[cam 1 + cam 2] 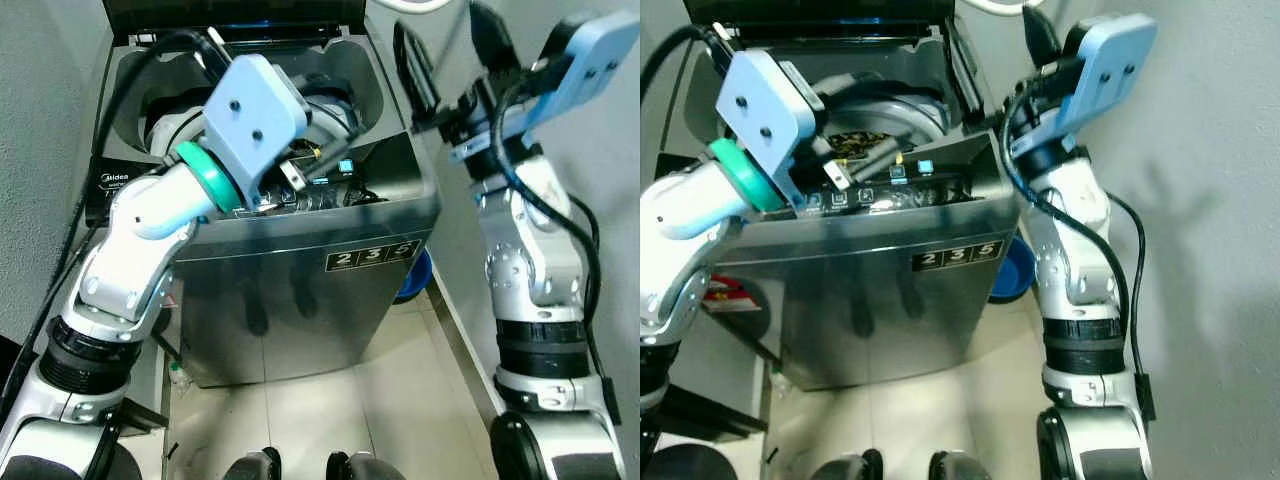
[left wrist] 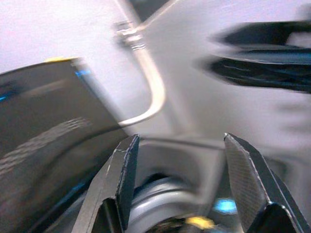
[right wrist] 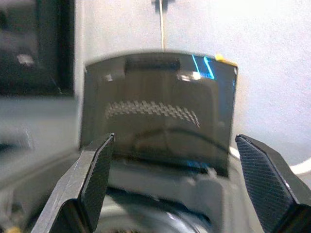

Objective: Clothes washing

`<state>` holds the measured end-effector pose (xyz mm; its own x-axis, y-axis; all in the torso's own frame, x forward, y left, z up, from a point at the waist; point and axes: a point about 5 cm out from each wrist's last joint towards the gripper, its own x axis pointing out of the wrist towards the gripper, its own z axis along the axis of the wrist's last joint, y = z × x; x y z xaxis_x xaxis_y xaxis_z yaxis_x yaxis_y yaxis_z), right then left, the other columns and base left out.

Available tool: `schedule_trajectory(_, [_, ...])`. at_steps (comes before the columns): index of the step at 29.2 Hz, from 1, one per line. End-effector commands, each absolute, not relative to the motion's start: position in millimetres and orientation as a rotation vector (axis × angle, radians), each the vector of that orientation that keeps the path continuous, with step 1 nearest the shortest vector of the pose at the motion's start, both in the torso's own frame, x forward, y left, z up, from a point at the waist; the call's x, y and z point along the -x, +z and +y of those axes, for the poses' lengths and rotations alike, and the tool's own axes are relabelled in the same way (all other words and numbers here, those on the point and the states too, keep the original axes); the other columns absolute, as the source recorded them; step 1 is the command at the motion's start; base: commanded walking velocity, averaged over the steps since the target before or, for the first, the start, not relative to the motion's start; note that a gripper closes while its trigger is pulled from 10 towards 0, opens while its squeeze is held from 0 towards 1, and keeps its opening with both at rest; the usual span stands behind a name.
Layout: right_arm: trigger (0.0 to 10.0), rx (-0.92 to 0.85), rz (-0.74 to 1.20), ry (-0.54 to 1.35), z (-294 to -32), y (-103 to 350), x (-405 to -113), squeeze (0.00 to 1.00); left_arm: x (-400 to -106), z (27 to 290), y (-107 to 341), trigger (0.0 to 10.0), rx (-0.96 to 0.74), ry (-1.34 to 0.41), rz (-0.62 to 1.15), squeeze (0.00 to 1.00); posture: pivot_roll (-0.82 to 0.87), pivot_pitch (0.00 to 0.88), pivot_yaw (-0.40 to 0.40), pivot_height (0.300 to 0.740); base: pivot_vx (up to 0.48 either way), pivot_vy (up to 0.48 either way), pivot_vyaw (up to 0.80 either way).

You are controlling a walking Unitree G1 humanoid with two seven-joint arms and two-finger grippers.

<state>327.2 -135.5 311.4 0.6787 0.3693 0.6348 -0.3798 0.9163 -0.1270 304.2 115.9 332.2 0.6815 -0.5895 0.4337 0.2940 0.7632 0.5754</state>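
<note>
Standing before the robot is a grey top-loading washing machine [image 1: 300,290] with its dark lid [image 3: 158,107] raised upright at the back. The front panel carries a label reading 2 3 5 [image 1: 372,256]. The drum opening [image 1: 330,100] is exposed; its contents cannot be made out, and no garment is identifiable in either gripper.

Left arm: reaching over the front edge of the machine, its wrist housing above the control panel [image 1: 890,185]. The left gripper [image 2: 177,187] has its two black fingers [image 2: 121,179] spread apart with nothing between them; it points across the tub toward the raised lid and a pale hose [image 2: 153,92] on the wall behind. That view is blurred.

Right arm: raised beside the machine's right rear corner, near the wall. The right gripper [image 3: 175,184] is likewise spread wide and empty, aimed at the inner face of the lid from above the tub rim.

Surroundings: a blue basin [image 1: 415,280] lies on the tiled floor [image 1: 400,400] against the machine's right side. A red-and-white item [image 1: 730,295] lies low on the left side, unidentifiable. Grey walls stand on both sides.
</note>
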Motion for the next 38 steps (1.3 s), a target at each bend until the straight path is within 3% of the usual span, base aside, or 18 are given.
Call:
schedule_trajectory(1, [10.0,0.018,-0.675,0.373,-140.5,303.8,-328.5,0.0,-306.3,126.9,336.4,10.0,-0.481,-0.426,-0.66,0.0,0.04,0.102,0.043,0.74,0.0,0.0,0.0])
schedule_trajectory(6, [10.0,0.019,-0.594,0.214,-161.1,286.3,-333.7,0.0,-305.0,147.2,335.1,10.0,-0.377,-0.299,-0.651,0.0,0.05,0.096,0.033,0.74,0.0,0.0,0.0])
schedule_trajectory(10, [10.0,-0.028,-0.562,0.175,-164.6,278.4,-331.0,0.0,-310.9,169.6,316.7,10.0,-0.114,-0.192,-0.519,0.0,0.04,0.094,0.029,0.74,0.0,0.0,0.0])
schedule_trajectory(27, [10.0,-0.312,-0.522,0.296,-137.4,279.7,-339.6,0.0,-335.4,189.6,316.9,10.0,-0.147,-0.021,-0.515,0.0,0.03,0.07,0.013,0.74,0.0,0.0,0.0])
schedule_trajectory(38, [10.0,-0.333,-0.523,0.368,-123.7,283.6,-339.6,0.0,-337.8,188.4,318.8,10.0,-0.144,-0.003,-0.531,0.0,0.03,0.07,0.007,0.74,0.0,0.0,0.0])
